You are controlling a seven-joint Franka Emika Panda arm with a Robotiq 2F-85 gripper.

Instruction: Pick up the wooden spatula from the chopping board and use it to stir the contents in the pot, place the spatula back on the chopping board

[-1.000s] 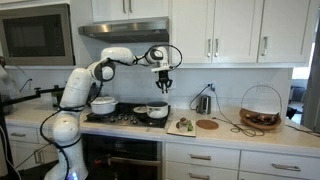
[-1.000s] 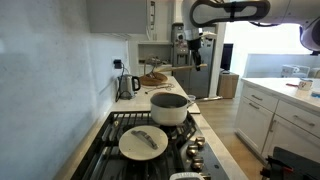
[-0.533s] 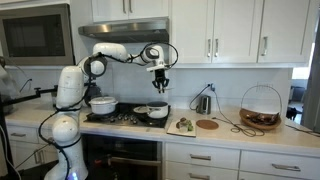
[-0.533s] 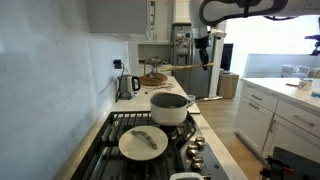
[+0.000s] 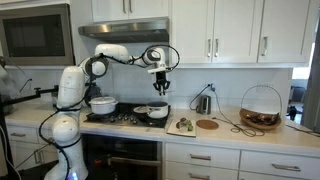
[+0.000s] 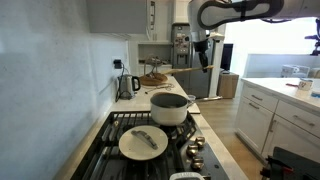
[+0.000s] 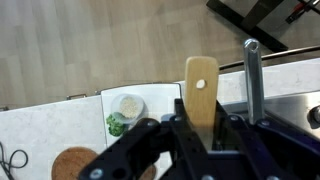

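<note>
The spatula [image 7: 200, 85] is off the board and in the air: in the wrist view it stands at centre frame, its rounded end with a small hole pointing towards the top, its lower part pinched between the two dark jaws of the gripper [image 7: 200, 128], which are pressed against its narrow side edges. A grip on the edges looks meant to keep the blade from twisting during stirring. Behind it, left of centre, lies the board [image 7: 160, 105], with greens [image 7: 118, 124] and a pale round piece on its left part; its right part is bare, a likely place to put the spatula back. At the lower left corner a round wooden disc [image 7: 75, 163] shows, and on the right a metal handle [image 7: 252, 75] runs up the frame, apparently the pot's. In an exterior view the gripper [image 5: 160, 85] hangs high at centre frame, well above the pot [image 5: 155, 116] on the stove [image 5: 125, 118], with the board [image 5: 182, 127] just to the right on the counter. That height gives clearance over the rim, so I judge the pick as done and the carry to the pot as the step in hand. Next comes a descent into the pot, and the handle is the thing to steer clear of
</note>
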